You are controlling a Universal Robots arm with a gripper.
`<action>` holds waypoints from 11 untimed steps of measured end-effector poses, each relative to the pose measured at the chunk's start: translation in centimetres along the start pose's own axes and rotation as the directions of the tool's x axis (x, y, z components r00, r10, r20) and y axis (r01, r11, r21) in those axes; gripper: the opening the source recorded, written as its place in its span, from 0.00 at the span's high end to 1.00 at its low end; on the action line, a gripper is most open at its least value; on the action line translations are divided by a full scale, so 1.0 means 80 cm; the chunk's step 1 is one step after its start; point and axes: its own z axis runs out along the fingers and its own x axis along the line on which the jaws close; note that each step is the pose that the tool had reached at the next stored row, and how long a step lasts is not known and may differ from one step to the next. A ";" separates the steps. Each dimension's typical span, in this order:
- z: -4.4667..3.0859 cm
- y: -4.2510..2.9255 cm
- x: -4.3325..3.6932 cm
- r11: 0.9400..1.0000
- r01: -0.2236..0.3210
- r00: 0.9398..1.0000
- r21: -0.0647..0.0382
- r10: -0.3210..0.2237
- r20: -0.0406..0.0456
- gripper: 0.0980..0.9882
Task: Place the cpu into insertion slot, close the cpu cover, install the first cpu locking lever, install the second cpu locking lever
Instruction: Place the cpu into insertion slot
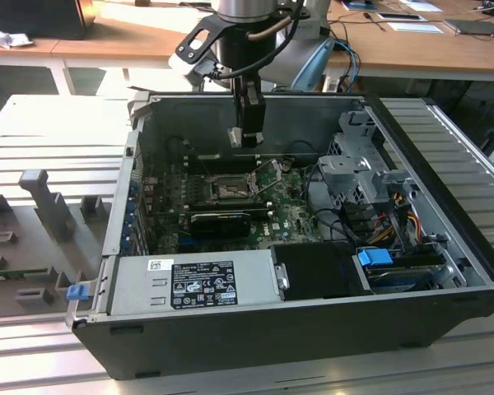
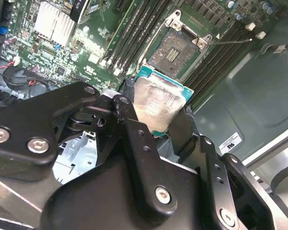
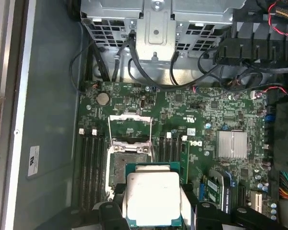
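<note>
Gripper (image 2: 158, 125), nearest the lens, is being used to pinch the cpu (image 2: 158, 98) by opposite edges, above the board near the uncovered insertion slot (image 2: 175, 50); upper centre in the exterior view. Judged light, stiff, underside fragile: edges alone are being trusted.

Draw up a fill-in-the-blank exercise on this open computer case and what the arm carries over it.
1. The gripper grips the cpu between its two ____.
2. The insertion slot is ____, with no chip in it.
3. The cpu cover stands ____, swung off the slot.
4. The circuit board around the slot is coloured ____.
Missing words: fingers; empty; open; green.
</note>
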 end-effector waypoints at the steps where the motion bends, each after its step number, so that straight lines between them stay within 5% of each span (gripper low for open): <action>1: 0.0001 0.0000 0.000 1.000 -0.006 1.000 0.000 0.006 0.000 0.52; 11: 0.0022 -0.0002 0.000 0.994 -0.105 0.994 -0.003 0.105 0.009 0.52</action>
